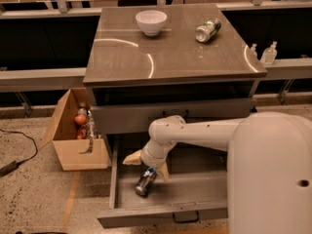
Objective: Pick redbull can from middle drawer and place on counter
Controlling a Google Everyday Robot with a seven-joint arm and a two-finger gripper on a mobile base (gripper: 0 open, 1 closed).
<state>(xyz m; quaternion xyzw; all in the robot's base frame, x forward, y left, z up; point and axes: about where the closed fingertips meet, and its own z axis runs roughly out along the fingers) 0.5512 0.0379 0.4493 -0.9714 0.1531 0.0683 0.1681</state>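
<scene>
At lower left I see a cardboard box (pixel 73 147) beside the middle drawer (pixel 146 215). Inside it my gripper (pixel 147 165) is spread wide, gripping nothing, its fingers (pixel 132 158) straddling the tipped redbull can (pixel 145 182). The counter (pixel 185 57) above holds a white bowl (pixel 151 22) and a greenish can (pixel 208 29).

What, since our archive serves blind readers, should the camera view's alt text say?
The open gripper hangs over the redbull can lying in the pulled-out middle drawer. On the counter above sit a white bowl and a second can on its side.
</scene>
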